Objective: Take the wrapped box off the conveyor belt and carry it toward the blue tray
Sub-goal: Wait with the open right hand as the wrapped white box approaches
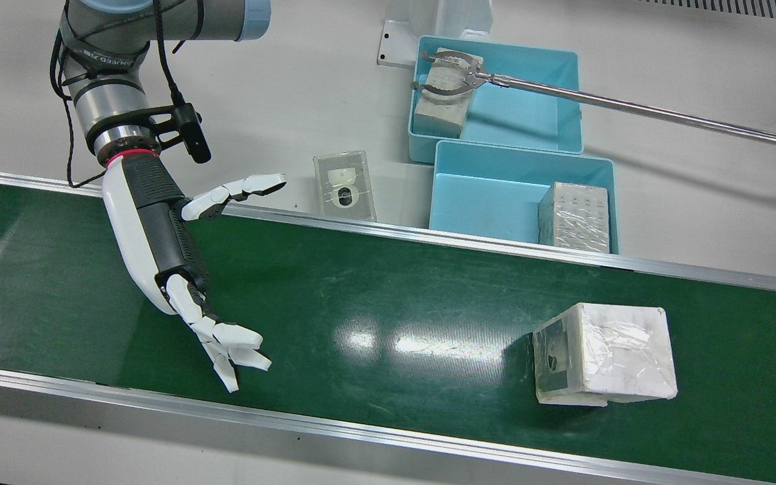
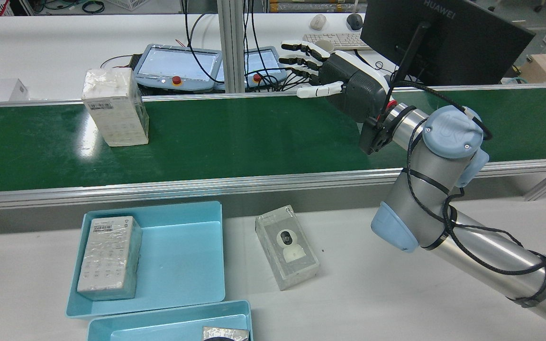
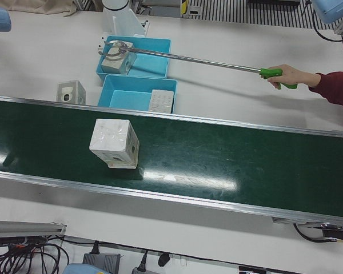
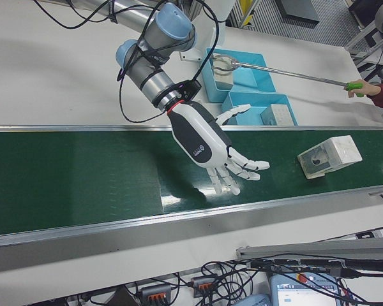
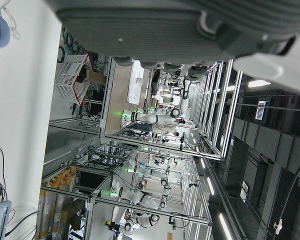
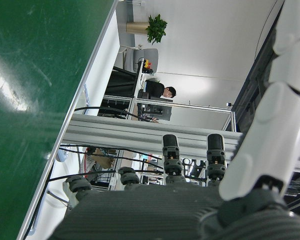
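Observation:
The wrapped box (image 1: pixel 603 353) stands on the green conveyor belt (image 1: pixel 388 296), a white carton in clear film; it also shows in the rear view (image 2: pixel 115 106), the left-front view (image 3: pixel 114 142) and the right-front view (image 4: pixel 329 155). My right hand (image 1: pixel 159 249) hovers open over the belt, fingers spread, well to the view's left of the box and holding nothing; it also shows in the rear view (image 2: pixel 349 85) and the right-front view (image 4: pixel 207 150). The near blue tray (image 1: pixel 482 202) lies beside the belt. My left hand (image 5: pixel 190 25) shows only as a palm edge in its own view.
The near tray holds another wrapped box (image 1: pixel 575 217). A second blue tray (image 1: pixel 529 108) behind it holds a box (image 1: pixel 443 94) gripped by a person's long reacher tool (image 1: pixel 630 104). A clear-wrapped camera box (image 1: pixel 344 185) lies on the white table beside the trays.

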Motion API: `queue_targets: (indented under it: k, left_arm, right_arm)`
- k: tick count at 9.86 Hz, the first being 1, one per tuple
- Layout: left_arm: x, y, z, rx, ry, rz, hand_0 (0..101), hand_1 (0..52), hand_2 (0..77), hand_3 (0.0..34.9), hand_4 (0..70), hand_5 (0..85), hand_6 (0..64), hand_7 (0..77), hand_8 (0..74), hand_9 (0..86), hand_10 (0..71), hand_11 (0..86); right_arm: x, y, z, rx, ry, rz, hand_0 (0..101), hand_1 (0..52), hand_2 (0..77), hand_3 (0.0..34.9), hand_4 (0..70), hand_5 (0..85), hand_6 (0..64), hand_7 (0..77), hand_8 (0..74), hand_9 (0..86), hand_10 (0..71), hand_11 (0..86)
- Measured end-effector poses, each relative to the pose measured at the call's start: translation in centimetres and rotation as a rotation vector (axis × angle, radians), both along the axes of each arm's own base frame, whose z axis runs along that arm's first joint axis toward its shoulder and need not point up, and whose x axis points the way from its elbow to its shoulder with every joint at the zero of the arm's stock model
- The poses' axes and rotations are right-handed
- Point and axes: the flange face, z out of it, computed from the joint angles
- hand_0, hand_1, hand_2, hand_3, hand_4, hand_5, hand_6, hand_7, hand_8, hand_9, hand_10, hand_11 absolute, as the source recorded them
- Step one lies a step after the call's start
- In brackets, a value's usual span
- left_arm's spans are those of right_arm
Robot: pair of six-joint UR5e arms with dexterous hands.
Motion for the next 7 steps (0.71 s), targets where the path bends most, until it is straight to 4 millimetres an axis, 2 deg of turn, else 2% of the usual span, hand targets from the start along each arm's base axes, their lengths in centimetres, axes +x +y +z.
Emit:
queue_targets:
  k: [4,7]
  left_arm:
    - [0.0,0.0,0.0,0.0,0.0,0.0,0,0.0,1.1,0.0,0.5,0.5,0.5,0.5,0.5,0.0,0.5,0.0]
    - [0.0,0.0,0.0,0.0,0.0,0.0,0,0.0,1.1,0.0,0.5,0.5,0.5,0.5,0.0,0.5,0.0,0.0]
  right_arm:
    - [-0.26,-0.34,0.11,-0.005,0.003,0.001,39,8.7,14.2,29.8,3.8,24.5,0.0,17.5,1.6,6.0,1.6,3.3]
    - [-0.45,-0.64,0.2,-0.009,0.004,0.007,39,8.7,14.2,30.0,1.1,23.5,0.0,16.9,1.1,5.4,1.6,3.3]
